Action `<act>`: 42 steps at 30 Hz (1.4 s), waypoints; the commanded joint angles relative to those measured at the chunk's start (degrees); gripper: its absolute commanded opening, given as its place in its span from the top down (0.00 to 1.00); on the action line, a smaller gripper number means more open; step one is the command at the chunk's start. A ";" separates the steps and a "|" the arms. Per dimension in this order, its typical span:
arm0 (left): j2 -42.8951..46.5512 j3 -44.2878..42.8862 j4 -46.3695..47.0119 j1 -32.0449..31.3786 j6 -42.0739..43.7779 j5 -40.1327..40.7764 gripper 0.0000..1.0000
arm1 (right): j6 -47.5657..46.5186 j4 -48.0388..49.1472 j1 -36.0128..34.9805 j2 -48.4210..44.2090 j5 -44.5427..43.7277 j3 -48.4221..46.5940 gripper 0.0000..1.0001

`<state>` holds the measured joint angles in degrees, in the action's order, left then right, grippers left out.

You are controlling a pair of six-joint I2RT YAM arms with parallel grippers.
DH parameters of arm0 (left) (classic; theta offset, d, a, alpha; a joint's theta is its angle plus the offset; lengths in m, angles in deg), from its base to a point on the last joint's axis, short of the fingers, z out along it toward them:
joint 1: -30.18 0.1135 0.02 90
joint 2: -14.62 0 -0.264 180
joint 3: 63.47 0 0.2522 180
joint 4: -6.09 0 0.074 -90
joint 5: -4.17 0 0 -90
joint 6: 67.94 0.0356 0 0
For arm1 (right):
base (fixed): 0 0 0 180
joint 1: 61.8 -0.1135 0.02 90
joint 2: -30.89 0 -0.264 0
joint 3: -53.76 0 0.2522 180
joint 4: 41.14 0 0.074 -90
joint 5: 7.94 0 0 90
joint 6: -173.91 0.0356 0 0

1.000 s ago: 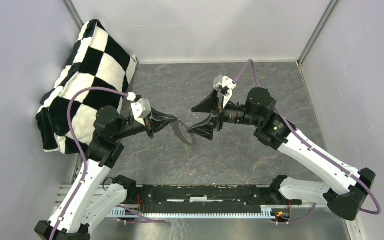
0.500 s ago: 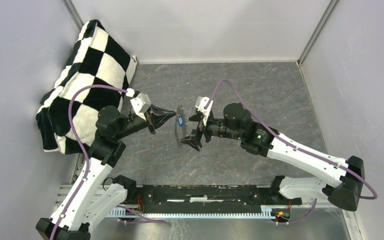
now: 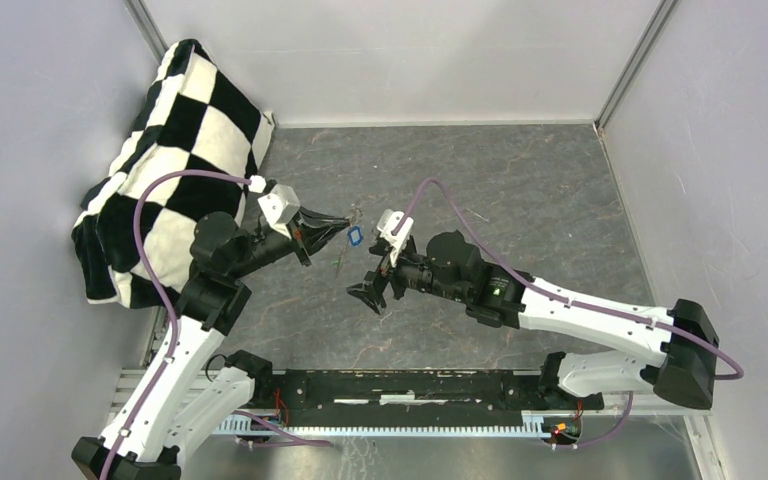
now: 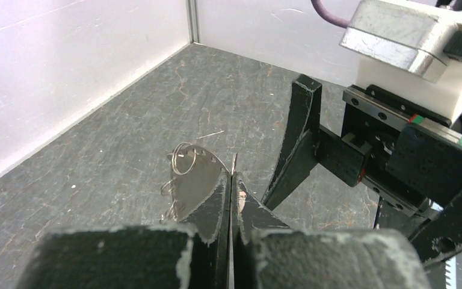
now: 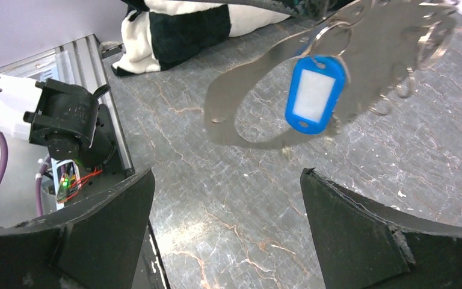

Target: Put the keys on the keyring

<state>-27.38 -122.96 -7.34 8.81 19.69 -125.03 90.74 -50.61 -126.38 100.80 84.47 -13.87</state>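
Observation:
My left gripper is shut on the edge of the keyring, a flat grey metal piece with an oval opening and several small wire rings, and holds it above the floor. A blue plastic key tag with a white label hangs from a wire ring on it and also shows as a blue spot just right of the left fingertips. In the left wrist view the keyring sticks out left of the shut fingers. My right gripper is open wide and empty, just below and in front of the blue tag.
A black-and-white checkered cushion leans in the back left corner. Grey walls close in the stone-patterned floor on three sides. A black rail runs along the near edge between the arm bases.
The right arm has swung left and toward the near edge, its gripper staying open. The left gripper has shifted slightly back with the keyring, and the blue tag now hangs in view.

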 commanded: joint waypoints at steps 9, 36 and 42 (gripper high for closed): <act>1.73 -0.09 3.55 -0.13 -1.57 5.60 0.98 | 2.45 7.13 -4.33 1.53 -15.14 -1.09 0.02; 2.95 0.25 0.30 -0.16 -0.68 8.22 0.96 | -1.01 8.96 -2.98 5.74 -21.70 -4.15 0.99; -0.86 -2.09 -6.17 -0.04 1.10 12.39 0.40 | 3.14 9.49 3.00 0.26 -3.77 2.44 0.99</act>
<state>-26.35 -122.79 -10.18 8.81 19.86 -116.06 90.22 -43.46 -127.80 105.89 65.68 -14.92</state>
